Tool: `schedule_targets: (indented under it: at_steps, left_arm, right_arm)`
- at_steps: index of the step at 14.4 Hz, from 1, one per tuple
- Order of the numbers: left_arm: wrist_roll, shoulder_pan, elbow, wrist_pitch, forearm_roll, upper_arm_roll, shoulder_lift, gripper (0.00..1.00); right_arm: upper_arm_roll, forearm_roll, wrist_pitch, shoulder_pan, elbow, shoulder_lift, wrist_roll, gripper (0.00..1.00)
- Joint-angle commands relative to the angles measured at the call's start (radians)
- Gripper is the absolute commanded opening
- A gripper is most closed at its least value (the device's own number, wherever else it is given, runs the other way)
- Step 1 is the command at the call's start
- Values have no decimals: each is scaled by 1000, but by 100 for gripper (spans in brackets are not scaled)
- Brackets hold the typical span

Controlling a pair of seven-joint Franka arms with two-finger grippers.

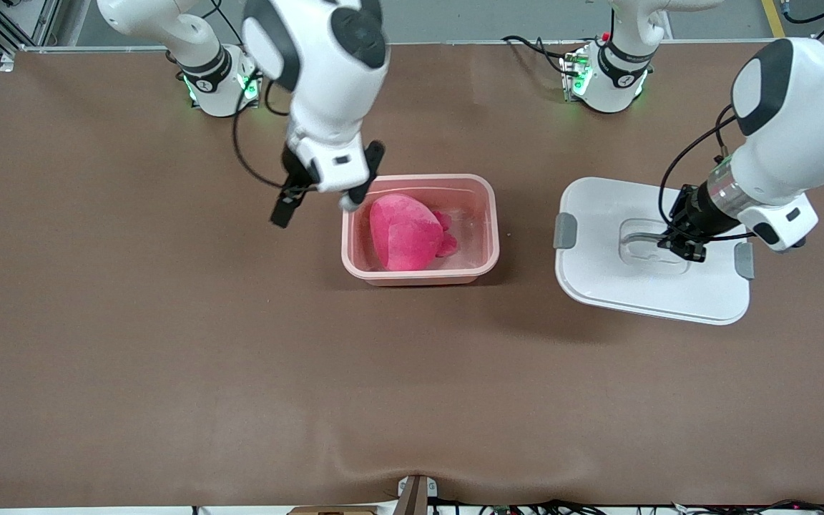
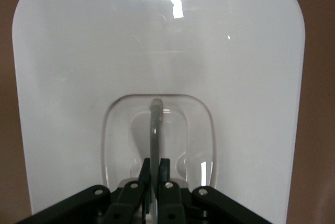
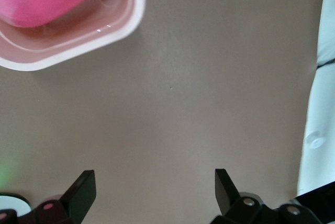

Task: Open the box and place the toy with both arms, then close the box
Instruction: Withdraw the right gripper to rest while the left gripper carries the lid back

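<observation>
Left claw (image 1: pixel 678 242) pinching lid handle (image 2: pixel 155 130), right claw (image 1: pixel 326 193) spread empty beside tub (image 1: pixel 487 214) holding toy (image 1: pixel 405 232)

Brown table (image 1: pixel 169 343) carries one thing. Pale pink tub (image 1: pixel 487 236) sits open near the middle, hot-pink plush toy (image 1: pixel 405 232) inside it. White lid (image 1: pixel 619 286) with grey side clips is held above the table at the left arm's end, well apart from the tub.
</observation>
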Motion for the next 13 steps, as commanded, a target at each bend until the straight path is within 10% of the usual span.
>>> schedule_targets:
  at_steps: [1, 13]
  left_arm:
    - [-45, -3, -11, -8, -17, -36, -25, 0]
    - [-278, -12, 23, 28, -11, -195, 21, 0]
  right_arm:
    - [16, 75, -12, -158, 7, -5, 18, 100]
    - [15, 262, -12, -582, -176, -206, 156, 100]
